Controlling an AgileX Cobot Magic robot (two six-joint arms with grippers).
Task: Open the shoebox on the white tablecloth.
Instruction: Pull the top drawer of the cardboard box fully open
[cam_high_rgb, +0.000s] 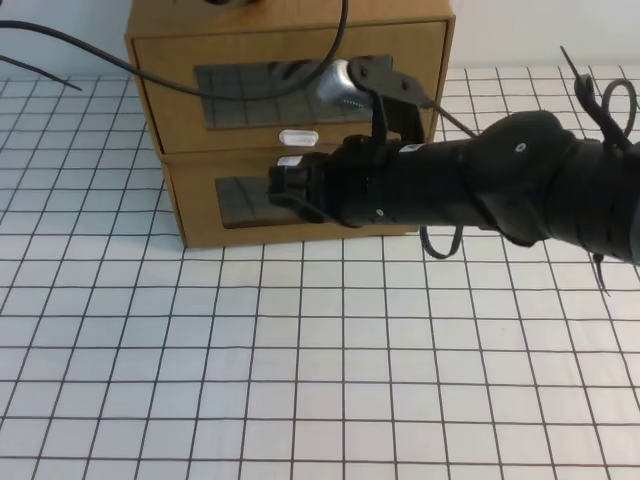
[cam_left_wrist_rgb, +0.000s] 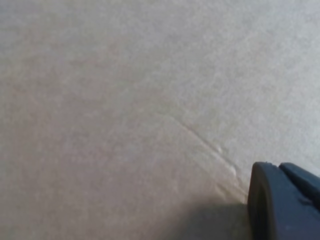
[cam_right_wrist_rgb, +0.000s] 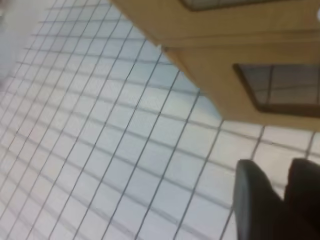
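Reaching leftward across the lower box (cam_high_rgb: 200, 215), right arm (cam_high_rgb: 480, 185) near-horizontal.

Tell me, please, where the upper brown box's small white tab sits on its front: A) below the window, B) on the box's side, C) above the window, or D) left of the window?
A: in the exterior high view the white tab sits just under the upper box's window, at the front's bottom edge.

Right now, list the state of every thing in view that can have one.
Upper brown cardboard drawer-style shoebox, white tab below its window: drawer shut.
Lower brown cardboard box, tab above its window: looks shut.
White grid-lined tablecloth: spread flat.
Right gripper: at the lower box's front, fingers close together, nothing held.
Left gripper: against plain cardboard; open or shut unclear.
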